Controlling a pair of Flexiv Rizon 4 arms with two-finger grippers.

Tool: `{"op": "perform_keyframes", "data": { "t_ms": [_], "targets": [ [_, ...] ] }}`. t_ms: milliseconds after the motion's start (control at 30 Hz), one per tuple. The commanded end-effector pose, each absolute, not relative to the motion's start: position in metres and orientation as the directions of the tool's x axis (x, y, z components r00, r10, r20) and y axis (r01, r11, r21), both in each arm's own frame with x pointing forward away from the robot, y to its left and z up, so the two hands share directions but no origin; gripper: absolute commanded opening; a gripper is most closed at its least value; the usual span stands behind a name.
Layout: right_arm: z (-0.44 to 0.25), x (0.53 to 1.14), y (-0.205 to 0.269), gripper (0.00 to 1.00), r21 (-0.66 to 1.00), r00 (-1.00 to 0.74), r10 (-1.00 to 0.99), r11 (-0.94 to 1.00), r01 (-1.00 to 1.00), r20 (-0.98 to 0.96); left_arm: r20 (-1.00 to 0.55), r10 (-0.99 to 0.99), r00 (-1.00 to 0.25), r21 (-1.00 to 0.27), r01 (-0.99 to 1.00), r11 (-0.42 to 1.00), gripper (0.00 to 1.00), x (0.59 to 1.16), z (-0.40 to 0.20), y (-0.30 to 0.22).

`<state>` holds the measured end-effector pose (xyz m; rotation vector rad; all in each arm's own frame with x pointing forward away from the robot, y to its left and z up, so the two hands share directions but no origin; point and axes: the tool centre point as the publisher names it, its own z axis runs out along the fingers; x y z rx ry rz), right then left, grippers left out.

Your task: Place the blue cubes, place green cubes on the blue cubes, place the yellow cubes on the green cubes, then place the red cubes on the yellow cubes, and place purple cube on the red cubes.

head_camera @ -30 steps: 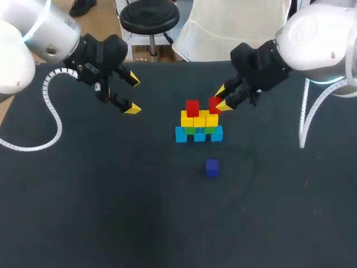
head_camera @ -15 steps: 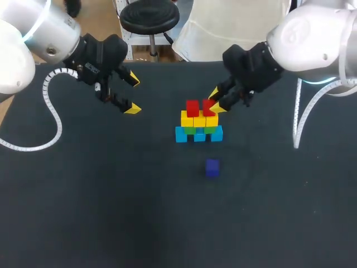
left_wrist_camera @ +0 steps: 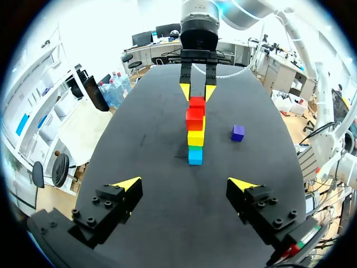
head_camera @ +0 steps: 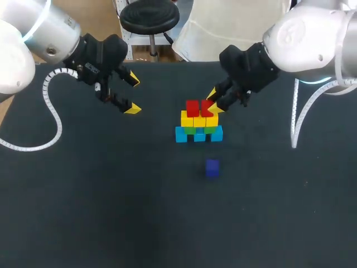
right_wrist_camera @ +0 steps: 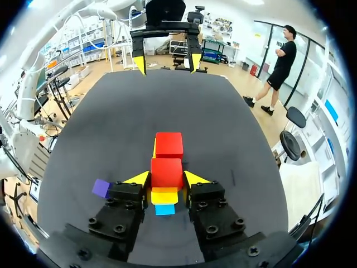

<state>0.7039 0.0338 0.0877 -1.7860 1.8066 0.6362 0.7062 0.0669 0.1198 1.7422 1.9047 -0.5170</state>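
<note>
where the right end effector (right_wrist_camera: 166,180) sits, pinches a red cube (right_wrist_camera: 166,168) on the yellow cubes (head_camera: 198,120), beside the other red cube (head_camera: 192,108). green cubes (head_camera: 190,130) and blue cubes (head_camera: 181,134) under those. purple cube (head_camera: 212,167) alone on the surface (head_camera: 111,195) nearby. left end effector (head_camera: 133,94) spread wide, well apart.

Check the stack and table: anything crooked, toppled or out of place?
Nothing stands out. The stack stands straight, the right claw grips the second red cube squarely beside the first red cube, and the purple cube sits apart.
</note>
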Motion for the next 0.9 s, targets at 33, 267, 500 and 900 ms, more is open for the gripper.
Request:
{"op": "perform_keyframes", "data": {
  "t_ms": [33, 267, 500, 900],
  "targets": [
    [0.0872, 0.7055, 0.0348, 0.0, -0.027, 0.002, -0.756, 0.021, -0.999, -0.655, -0.598, 0.8, -0.05, 0.059, 0.993, 0.106, 1.0, 0.7058, 0.1191, 0.0677],
    [0.0877, 0.706, 0.0364, 0.0, -0.028, 0.004, -0.753, 0.019, -0.999, -0.658, -0.598, 0.8, -0.05, 0.059, 0.993, 0.106, 1.0, 0.7058, 0.1191, 0.0677],
    [0.0878, 0.7061, 0.0376, 0.0, -0.027, 0.006, -0.752, 0.016, -1.0, -0.659, -0.598, 0.8, -0.05, 0.059, 0.993, 0.106, 1.0, 0.7058, 0.1191, 0.0677],
    [0.0865, 0.7057, 0.038, 0.04, -0.022, 0.002, -0.752, 0.017, -1.0, -0.659, -0.598, 0.8, -0.05, 0.059, 0.993, 0.106, 1.0, 0.7058, 0.1191, 0.0677]
  ]
}}
